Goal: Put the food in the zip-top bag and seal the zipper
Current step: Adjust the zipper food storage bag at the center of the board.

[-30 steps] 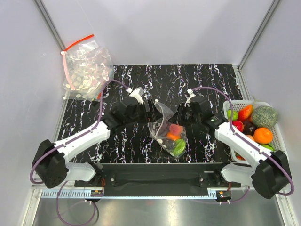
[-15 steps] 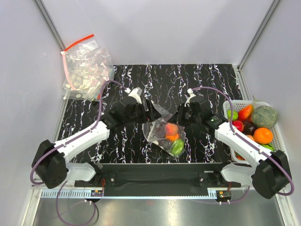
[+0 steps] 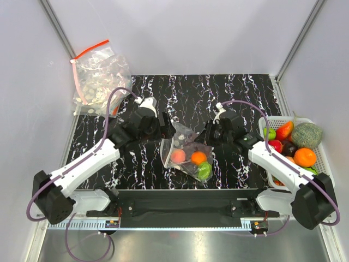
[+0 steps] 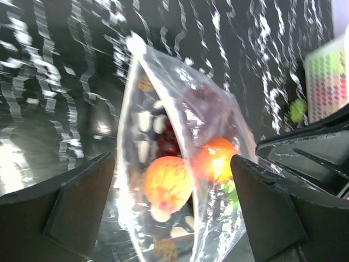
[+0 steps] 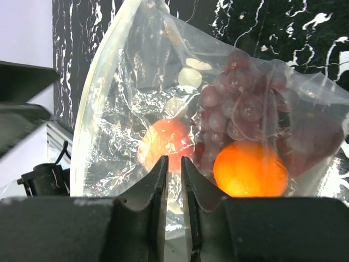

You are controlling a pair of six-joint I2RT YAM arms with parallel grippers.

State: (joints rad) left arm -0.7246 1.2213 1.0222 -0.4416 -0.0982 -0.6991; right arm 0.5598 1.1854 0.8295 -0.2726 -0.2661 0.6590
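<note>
The zip-top bag (image 3: 185,154) lies on the black marbled table between my grippers, clear with white oval spots. Inside are a peach (image 3: 178,156), an orange (image 3: 198,157), dark grapes (image 3: 191,146) and a green piece (image 3: 205,171). My left gripper (image 3: 165,131) is open, its jaws wide apart on either side of the bag (image 4: 163,125) without touching it. My right gripper (image 3: 209,134) is shut above the bag, with nothing between the fingers (image 5: 158,185). The zipper (image 5: 83,123) runs as a pale strip down the bag's left edge in the right wrist view.
A heap of similar bags with a red strip (image 3: 99,76) lies at the back left corner. A white basket (image 3: 323,164) of fruit and vegetables stands at the right edge and shows in the left wrist view (image 4: 327,76). Grey walls enclose the table.
My left gripper has stayed open and drawn back to the left. The bag has sagged lower and spread leftward on the table. My right gripper has stayed shut and still.
</note>
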